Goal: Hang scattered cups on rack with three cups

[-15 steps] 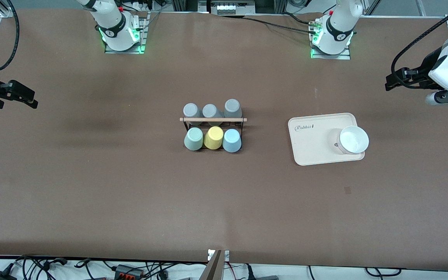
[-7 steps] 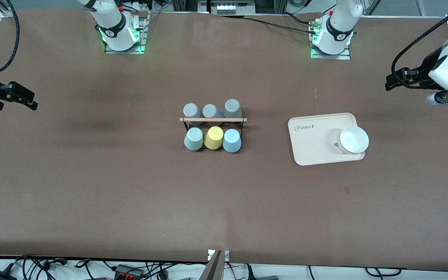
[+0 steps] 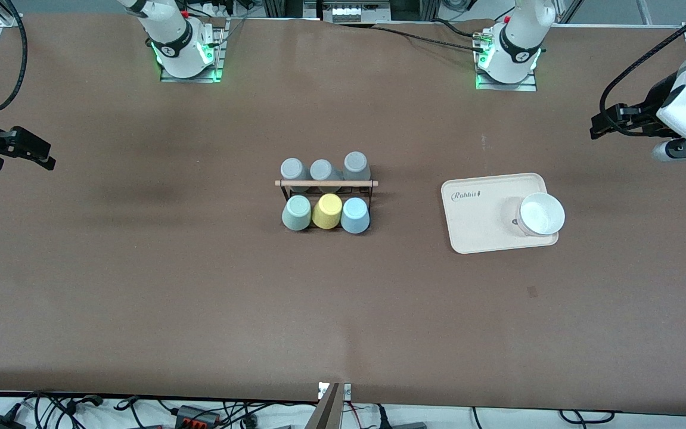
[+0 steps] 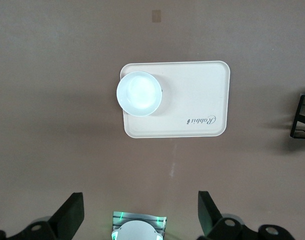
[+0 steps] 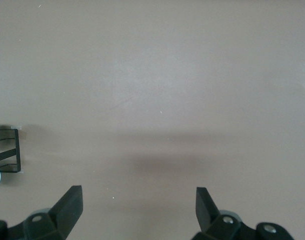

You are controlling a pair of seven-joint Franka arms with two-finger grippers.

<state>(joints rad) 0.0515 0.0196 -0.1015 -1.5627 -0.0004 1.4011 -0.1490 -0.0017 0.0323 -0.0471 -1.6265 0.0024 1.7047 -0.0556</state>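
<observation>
The black wire rack [image 3: 326, 183] with a wooden rod stands mid-table. The mint-green cup [image 3: 297, 213] and the light blue cup [image 3: 355, 215] hang on its side nearer the camera, with a yellow cup [image 3: 327, 211] between them. Three grey cups [image 3: 321, 170] hang on its farther side. My left gripper [image 3: 595, 126] is open and empty, up in the air past the tray at the left arm's end of the table; its fingers show spread in the left wrist view [image 4: 139, 215]. My right gripper [image 3: 49, 159] is open and empty over bare table at the right arm's end [image 5: 137, 205].
A beige tray [image 3: 480, 226] lies between the rack and the left arm's end, with a white bowl [image 3: 540, 214] on it; both show in the left wrist view, tray [image 4: 192, 95] and bowl [image 4: 139, 93]. One end of the rack shows in the right wrist view [image 5: 7, 150].
My right gripper has drifted a little farther from the rack, toward the table's end. The left gripper and the cups have not visibly moved.
</observation>
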